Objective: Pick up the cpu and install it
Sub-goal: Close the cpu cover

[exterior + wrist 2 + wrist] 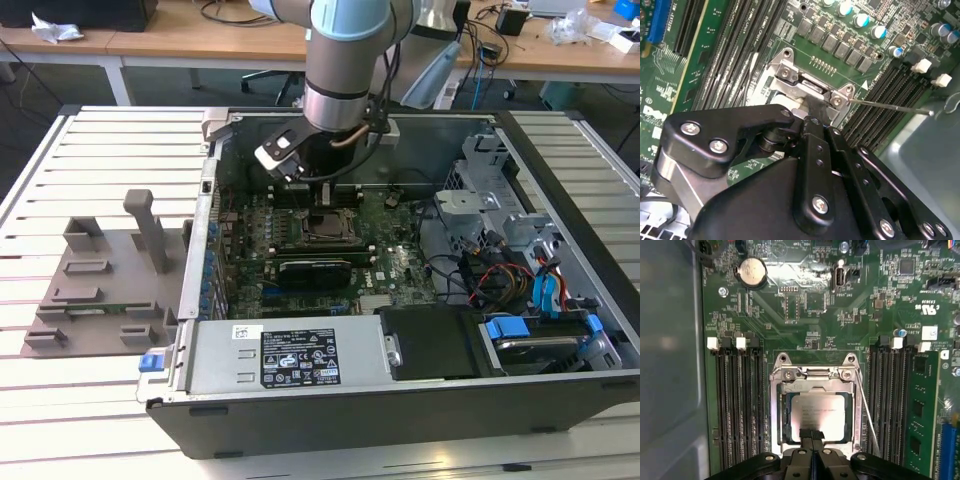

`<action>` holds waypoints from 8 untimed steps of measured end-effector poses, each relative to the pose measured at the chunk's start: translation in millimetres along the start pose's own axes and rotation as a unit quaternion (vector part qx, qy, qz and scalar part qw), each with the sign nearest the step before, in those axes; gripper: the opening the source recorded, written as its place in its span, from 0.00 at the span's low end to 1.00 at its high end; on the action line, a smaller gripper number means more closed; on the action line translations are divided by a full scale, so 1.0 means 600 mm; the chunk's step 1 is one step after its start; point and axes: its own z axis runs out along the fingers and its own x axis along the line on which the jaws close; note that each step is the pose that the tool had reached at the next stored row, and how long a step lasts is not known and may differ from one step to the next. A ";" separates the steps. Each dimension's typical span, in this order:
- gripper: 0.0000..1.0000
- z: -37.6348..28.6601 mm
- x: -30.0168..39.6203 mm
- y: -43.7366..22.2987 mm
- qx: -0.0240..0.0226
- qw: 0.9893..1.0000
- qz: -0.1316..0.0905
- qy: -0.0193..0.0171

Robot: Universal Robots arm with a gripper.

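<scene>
The gripper (812, 434) has its two black fingers drawn tight together with no gap between them and, as far as I can see, nothing pinched in them. Their joined tip is right at one edge of the cpu (818, 412) (touching or just above, I can't tell). The cpu lies flat inside the metal socket (815, 374), silver top up, with a thin lever (867, 412) running beside it and memory slots (737, 405) on both sides. All this sits on the green motherboard (805, 310) at the bottom of an open case (400, 415), into which the arm (345, 60) reaches from above. The case also holds a long black card (315, 268), a silver power supply (290, 355) and, toward the exterior view's right, metal drive cages (478, 185) with cables. The case rests on a white slatted table (100, 150), with a grey fixture (100, 290) beside it on the exterior view's left. Wooden desks (200, 40) stand behind.
</scene>
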 end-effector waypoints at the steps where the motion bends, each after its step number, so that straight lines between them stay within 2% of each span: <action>1: 0.11 0.000 0.000 0.000 0.000 1.000 0.000 0.000; 5: 0.11 0.001 0.000 0.000 0.000 1.000 0.000 0.000; 8: 0.11 -0.005 0.000 0.004 0.000 1.000 0.000 0.000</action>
